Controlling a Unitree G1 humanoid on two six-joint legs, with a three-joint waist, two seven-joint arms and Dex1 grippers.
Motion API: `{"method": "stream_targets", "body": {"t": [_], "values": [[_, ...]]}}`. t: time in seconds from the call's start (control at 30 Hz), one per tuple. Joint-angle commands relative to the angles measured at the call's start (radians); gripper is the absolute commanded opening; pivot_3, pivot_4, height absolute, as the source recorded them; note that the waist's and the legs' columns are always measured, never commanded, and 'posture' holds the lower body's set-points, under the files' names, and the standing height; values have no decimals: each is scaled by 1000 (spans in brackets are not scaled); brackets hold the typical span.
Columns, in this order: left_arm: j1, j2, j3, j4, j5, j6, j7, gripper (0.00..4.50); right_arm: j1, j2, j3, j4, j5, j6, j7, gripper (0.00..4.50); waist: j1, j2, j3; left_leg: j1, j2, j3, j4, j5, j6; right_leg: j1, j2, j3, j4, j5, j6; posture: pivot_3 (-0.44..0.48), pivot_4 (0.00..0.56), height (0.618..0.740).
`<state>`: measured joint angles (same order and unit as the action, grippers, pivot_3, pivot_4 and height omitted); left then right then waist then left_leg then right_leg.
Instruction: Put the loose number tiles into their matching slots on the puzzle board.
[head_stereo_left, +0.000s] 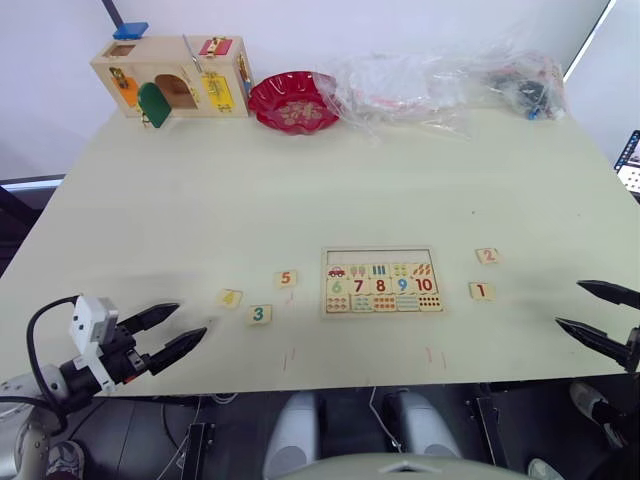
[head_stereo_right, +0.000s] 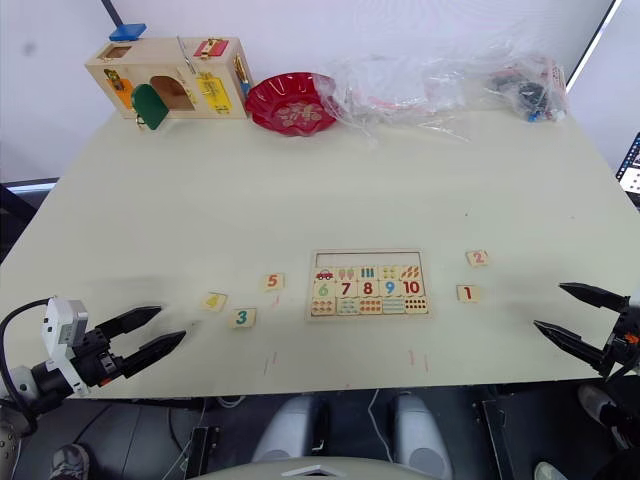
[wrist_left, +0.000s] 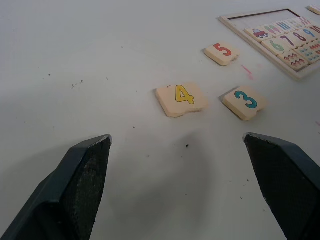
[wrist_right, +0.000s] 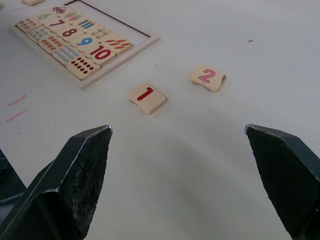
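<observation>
The puzzle board (head_stereo_left: 381, 281) lies near the table's front middle, with tiles 6 to 10 seated and its top row of slots (head_stereo_left: 380, 256) bare. Left of it lie loose tiles 5 (head_stereo_left: 286, 279), 4 (head_stereo_left: 229, 298) and 3 (head_stereo_left: 260, 314). On the board's right lie tile 2 (head_stereo_left: 487, 255) and tile 1 (head_stereo_left: 481, 291). My left gripper (head_stereo_left: 172, 333) hovers open at the front left edge, short of tiles 4 (wrist_left: 181, 99) and 3 (wrist_left: 244, 102). Open too, my right gripper (head_stereo_left: 592, 309) is at the front right, apart from tile 1 (wrist_right: 147, 97) and tile 2 (wrist_right: 207, 78).
At the table's back stand a wooden latch box (head_stereo_left: 172, 76) with coloured doors, a red bowl (head_stereo_left: 293, 100) and crumpled clear plastic bags (head_stereo_left: 450, 80). Faint red marks (head_stereo_left: 288, 358) sit near the table's front edge.
</observation>
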<state>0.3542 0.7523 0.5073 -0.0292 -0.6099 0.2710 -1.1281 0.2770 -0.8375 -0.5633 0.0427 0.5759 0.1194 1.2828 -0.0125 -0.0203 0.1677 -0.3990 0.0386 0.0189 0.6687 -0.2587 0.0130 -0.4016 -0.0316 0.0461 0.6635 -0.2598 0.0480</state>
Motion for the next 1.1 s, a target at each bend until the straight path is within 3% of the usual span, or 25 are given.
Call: {"method": "stream_targets", "body": {"t": [0.03,0.4,0.63,0.77,0.83,1.1], "values": [[-15,9,19,-47,-27,21,5,4500,-10,5,-14,-14,15,-10,3,4461,0,0,0,0,0,0,0,0,0,0,0,0,0,0,0,0,150,740],[-91,5,19,-135,-91,108,39,4500,-28,24,4,-53,22,7,-7,4461,-4,0,0,0,0,1,0,0,0,0,1,1,0,1,3,0,150,740],[-92,4,1,-207,-162,81,-115,4500,-103,-25,88,-113,-4,71,-19,4461,-1,0,0,0,0,1,0,0,0,0,1,1,0,1,2,0,150,740],[-113,-41,17,-151,-186,-46,-278,4500,-168,-56,170,-116,-65,64,-30,4461,-1,0,0,0,-1,1,0,0,0,0,1,1,0,1,2,0,150,740],[-109,-14,3,-108,-185,-51,-369,4500,-223,-77,228,-110,-113,70,-46,4461,-3,0,0,0,-1,1,0,0,0,0,1,1,0,1,2,0,150,740],[-118,-13,-5,-29,-192,-74,-447,4500,-410,-99,414,43,-207,31,38,4461,1,0,0,0,0,2,0,0,0,-1,2,1,0,2,2,0,150,740]]}}
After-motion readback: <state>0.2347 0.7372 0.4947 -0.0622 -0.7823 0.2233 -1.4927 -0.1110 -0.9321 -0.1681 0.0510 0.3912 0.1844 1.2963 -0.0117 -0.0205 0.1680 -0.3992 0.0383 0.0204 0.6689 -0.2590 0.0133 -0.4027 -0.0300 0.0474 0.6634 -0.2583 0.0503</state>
